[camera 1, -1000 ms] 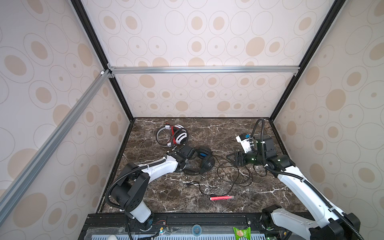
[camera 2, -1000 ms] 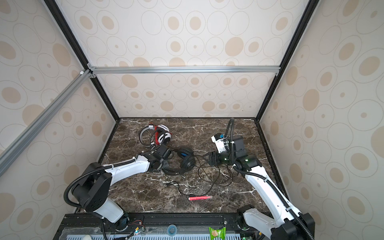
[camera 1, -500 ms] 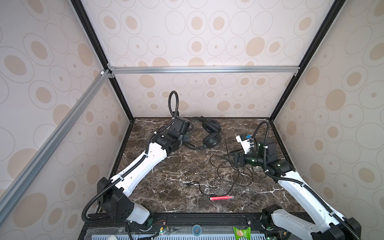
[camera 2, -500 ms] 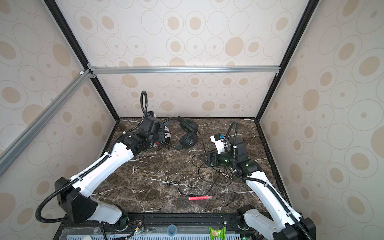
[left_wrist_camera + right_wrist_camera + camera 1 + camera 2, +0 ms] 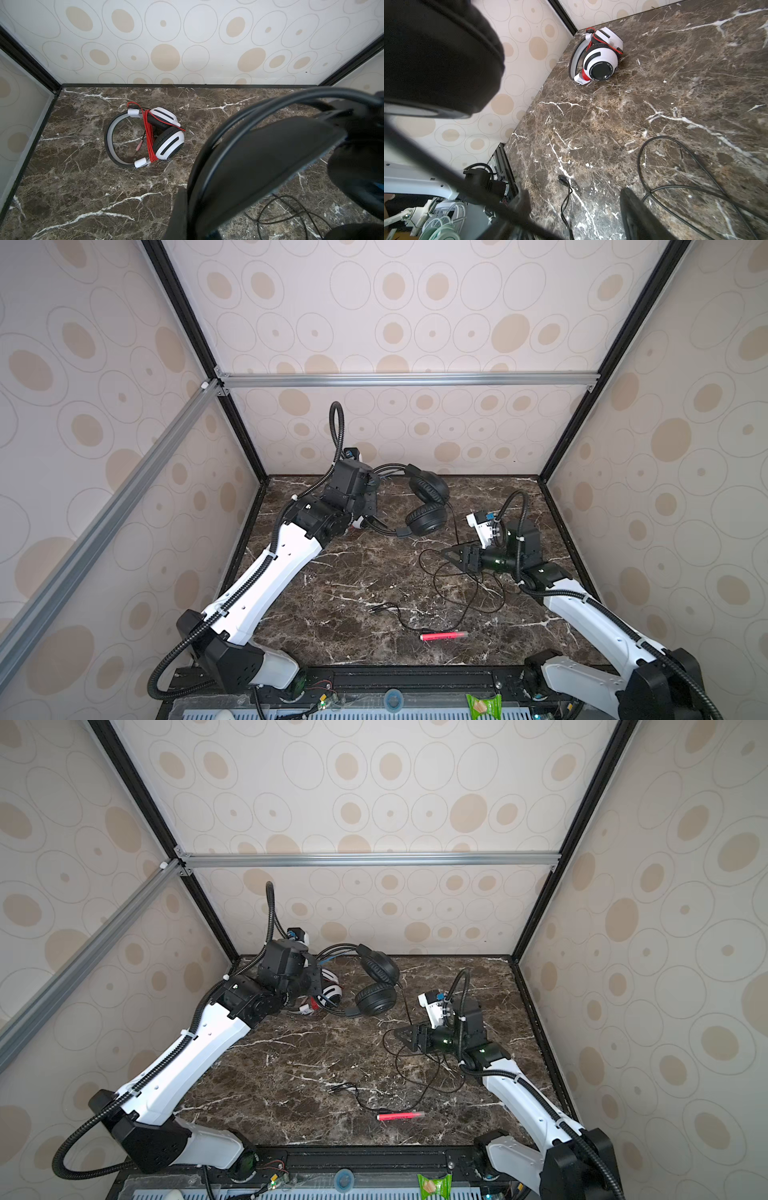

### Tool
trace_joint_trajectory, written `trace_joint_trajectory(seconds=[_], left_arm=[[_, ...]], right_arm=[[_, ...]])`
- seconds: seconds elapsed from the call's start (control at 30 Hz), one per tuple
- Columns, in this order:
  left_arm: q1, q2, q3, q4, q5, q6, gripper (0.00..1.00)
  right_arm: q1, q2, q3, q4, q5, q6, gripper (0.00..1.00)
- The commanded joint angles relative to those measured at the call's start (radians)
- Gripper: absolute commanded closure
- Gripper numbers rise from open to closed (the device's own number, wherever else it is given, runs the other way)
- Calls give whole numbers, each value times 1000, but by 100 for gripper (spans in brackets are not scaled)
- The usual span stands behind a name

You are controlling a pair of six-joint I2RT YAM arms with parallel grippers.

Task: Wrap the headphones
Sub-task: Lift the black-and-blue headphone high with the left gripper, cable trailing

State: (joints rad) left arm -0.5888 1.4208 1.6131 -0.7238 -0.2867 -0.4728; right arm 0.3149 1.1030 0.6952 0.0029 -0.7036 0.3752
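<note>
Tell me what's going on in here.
The left gripper is shut on the band of the black headphones, holding them up near the back of the table, their black cord trailing loose across it. The right gripper is open, held well above that cord. The white headphones lie at the back with their red cord wound round them. A pink pen lies near the front.

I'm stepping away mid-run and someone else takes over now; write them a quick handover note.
Left pincer: shut on the blue-lined band of the black over-ear headset, held up near the back wall.
Right pincer: open, held well above the loose thin black cord, gripping nothing.
White over-ear headset with black stripes and grey band: on the brown marble table, back left.
Done: its thin red cord is wound around it.
Left: wrap the black cord, which lies in loose loops across the table.
</note>
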Motion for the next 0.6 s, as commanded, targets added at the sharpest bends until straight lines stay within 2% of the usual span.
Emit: trace_joint_trajectory(seconds=[0.0,0.33,0.57], left_arm=[[7,-45,96,4,22,0,100],[31,-16,224,-20,128,-8,100],[102,-39,266,-58,178,-64,100]], right_arm=[[5,21,-14,97,-16,37,30],[6,74,-73,218,-55,19,35],[7,73,-119,300,-62,32,42]])
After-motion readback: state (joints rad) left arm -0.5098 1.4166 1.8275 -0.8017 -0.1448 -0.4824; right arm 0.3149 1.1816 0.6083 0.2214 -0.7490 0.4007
